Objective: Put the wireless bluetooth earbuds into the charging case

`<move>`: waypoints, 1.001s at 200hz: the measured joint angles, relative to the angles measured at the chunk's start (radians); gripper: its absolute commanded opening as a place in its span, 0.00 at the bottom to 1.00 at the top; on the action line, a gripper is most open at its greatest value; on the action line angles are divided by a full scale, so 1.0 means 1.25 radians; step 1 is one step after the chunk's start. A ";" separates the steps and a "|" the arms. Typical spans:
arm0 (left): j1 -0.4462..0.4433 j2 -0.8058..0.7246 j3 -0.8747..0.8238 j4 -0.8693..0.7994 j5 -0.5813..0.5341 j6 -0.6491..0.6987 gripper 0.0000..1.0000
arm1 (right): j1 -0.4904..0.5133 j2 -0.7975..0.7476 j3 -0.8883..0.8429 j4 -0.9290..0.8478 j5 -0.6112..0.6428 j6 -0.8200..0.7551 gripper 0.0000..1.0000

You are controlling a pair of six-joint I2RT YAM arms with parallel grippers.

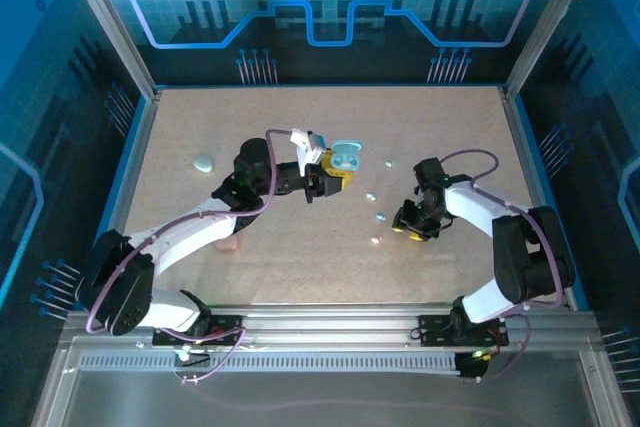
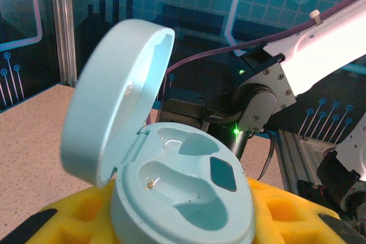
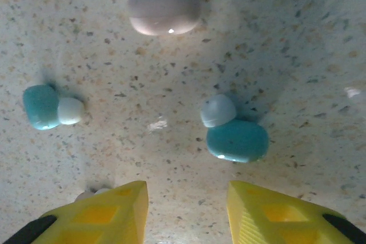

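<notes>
My left gripper (image 1: 327, 175) is shut on a pale blue charging case (image 1: 346, 157), held above the table with its lid up. In the left wrist view the case (image 2: 183, 190) sits between the yellow fingers (image 2: 280, 212), lid (image 2: 111, 92) hinged open to the left, both sockets empty. My right gripper (image 1: 411, 231) hangs open just above the table. Its wrist view shows a teal earbud (image 3: 237, 140) just beyond the open gripper (image 3: 186, 188), a second teal earbud (image 3: 43, 107) at far left, and a pinkish one (image 3: 164, 8) at the top. Tiny earbuds (image 1: 380, 215) lie scattered left of that gripper.
A closed pale green case (image 1: 204, 162) lies at the table's left. A pink case (image 1: 228, 243) peeks out from under the left arm. More small earbuds (image 1: 389, 163) lie between the two grippers. The right arm (image 2: 320, 50) shows behind the held case.
</notes>
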 measured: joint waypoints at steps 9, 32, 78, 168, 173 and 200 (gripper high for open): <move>0.000 0.000 0.000 0.000 0.000 0.000 0.35 | 0.000 0.000 -0.003 0.004 0.007 0.000 0.43; 0.000 0.000 0.000 0.000 0.000 0.000 0.35 | 0.000 0.000 -0.008 0.013 0.035 0.000 0.44; 0.000 0.000 0.000 -0.001 0.000 0.000 0.35 | -0.011 0.000 -0.008 0.049 0.067 -0.013 0.43; 0.000 0.000 0.000 -0.007 0.000 0.000 0.35 | -0.028 0.030 0.005 0.068 0.059 -0.060 0.38; 0.000 0.000 0.000 -0.007 0.000 0.000 0.35 | -0.028 0.030 0.005 0.068 0.059 -0.062 0.37; 0.000 0.000 0.000 -0.007 0.000 0.000 0.35 | -0.028 0.031 0.008 0.076 0.051 -0.073 0.35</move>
